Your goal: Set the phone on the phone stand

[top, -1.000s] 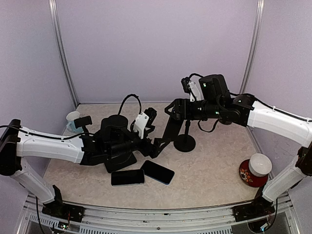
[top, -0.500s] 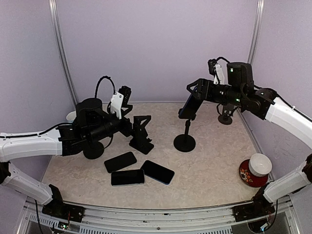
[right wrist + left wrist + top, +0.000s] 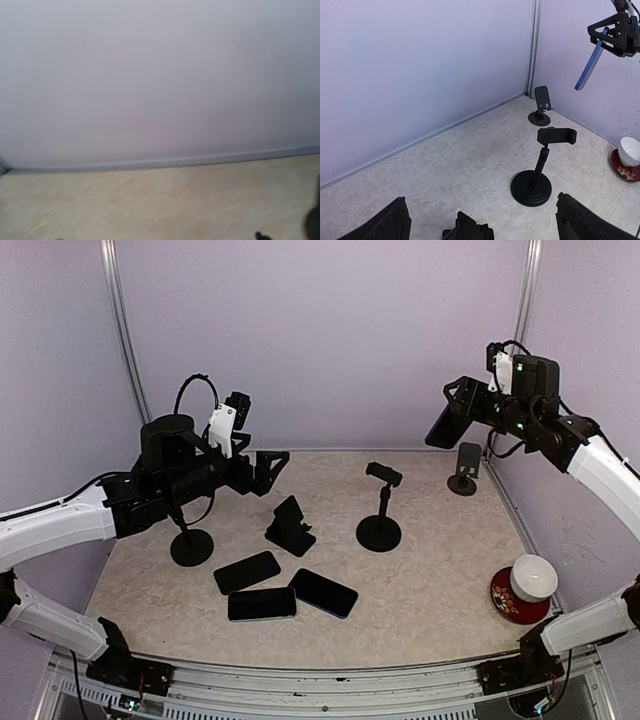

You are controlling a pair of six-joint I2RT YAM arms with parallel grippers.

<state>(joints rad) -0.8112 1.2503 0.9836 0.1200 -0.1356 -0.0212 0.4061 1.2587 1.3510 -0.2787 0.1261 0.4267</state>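
Note:
My right gripper (image 3: 458, 408) is raised at the back right and is shut on a dark, blue-edged phone (image 3: 440, 428) that hangs tilted in the air. The phone also shows in the left wrist view (image 3: 590, 59). A black clamp phone stand (image 3: 381, 502) on a round base stands mid-table with nothing in it, left of and below the phone; it also shows in the left wrist view (image 3: 540, 165). My left gripper (image 3: 268, 462) is open and empty, held high at the left (image 3: 481, 212). The right wrist view is blurred and shows only wall, table and dark bits at the lower right.
Three dark phones (image 3: 247, 571) (image 3: 262, 603) (image 3: 323, 592) lie flat at the front. A small folding stand (image 3: 290, 528) sits left of centre. A round-base post (image 3: 190, 543) stands at the left, a small stand (image 3: 465, 469) at the back right, and a cup on a red saucer (image 3: 527, 585) at the right.
Both arms rose and pulled apart. The right gripper carried the phone up and right, away from the clamp stand. The left gripper lifted back to the left, off the folding stand.

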